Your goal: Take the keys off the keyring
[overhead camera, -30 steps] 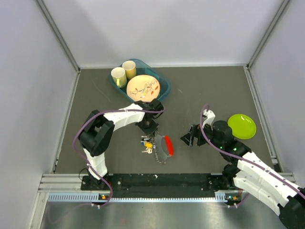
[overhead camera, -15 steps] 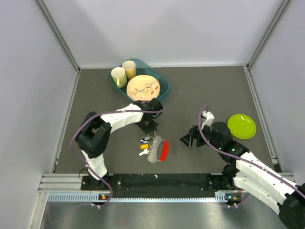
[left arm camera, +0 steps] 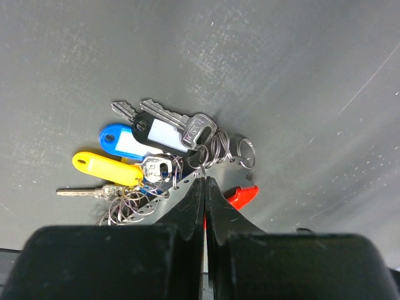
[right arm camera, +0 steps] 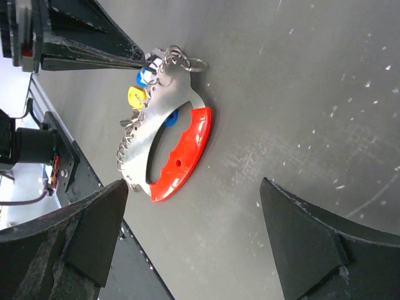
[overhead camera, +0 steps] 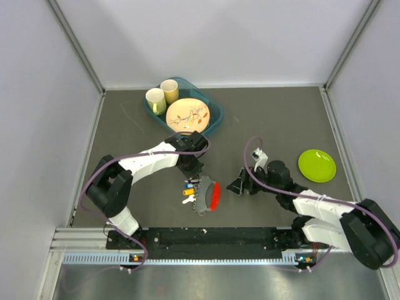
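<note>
The keys lie bunched on the worktop by the keyring. Left fingers are pressed together at its rings, tips hiding any pinch; right fingers gape wide nearby.

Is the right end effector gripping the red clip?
No, the right end effector stands wide open, short of the red clip, which lies on the table untouched by it.
</note>
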`<state>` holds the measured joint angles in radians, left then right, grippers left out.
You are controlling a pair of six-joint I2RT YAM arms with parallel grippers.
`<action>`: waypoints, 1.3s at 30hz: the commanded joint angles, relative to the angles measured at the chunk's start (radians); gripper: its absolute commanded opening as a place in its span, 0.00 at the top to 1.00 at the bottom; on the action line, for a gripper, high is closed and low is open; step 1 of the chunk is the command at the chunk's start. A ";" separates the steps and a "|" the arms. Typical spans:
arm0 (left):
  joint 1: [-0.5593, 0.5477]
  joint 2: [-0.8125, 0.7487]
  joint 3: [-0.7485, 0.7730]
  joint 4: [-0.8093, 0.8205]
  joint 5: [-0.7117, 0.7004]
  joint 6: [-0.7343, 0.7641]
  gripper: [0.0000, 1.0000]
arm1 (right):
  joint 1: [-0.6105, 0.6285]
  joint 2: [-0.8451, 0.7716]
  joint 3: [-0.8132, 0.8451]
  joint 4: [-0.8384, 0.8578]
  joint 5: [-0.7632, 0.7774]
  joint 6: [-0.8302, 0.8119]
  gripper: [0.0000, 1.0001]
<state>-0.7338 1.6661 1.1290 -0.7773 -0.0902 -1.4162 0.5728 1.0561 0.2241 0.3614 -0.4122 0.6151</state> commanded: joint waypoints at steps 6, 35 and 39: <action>-0.003 -0.098 -0.028 0.064 -0.011 0.011 1.00 | -0.007 0.309 0.109 0.294 -0.138 -0.008 0.12; -0.003 -0.167 -0.061 0.101 -0.025 0.043 1.00 | 0.082 0.797 0.107 1.033 -0.258 0.227 0.87; 0.000 -0.224 -0.064 0.128 -0.049 0.124 1.00 | 0.082 0.609 0.127 0.821 -0.232 0.111 1.00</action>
<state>-0.7338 1.5379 1.0721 -0.7044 -0.0963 -1.3651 0.6479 1.8389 0.3367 1.2495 -0.6613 0.8490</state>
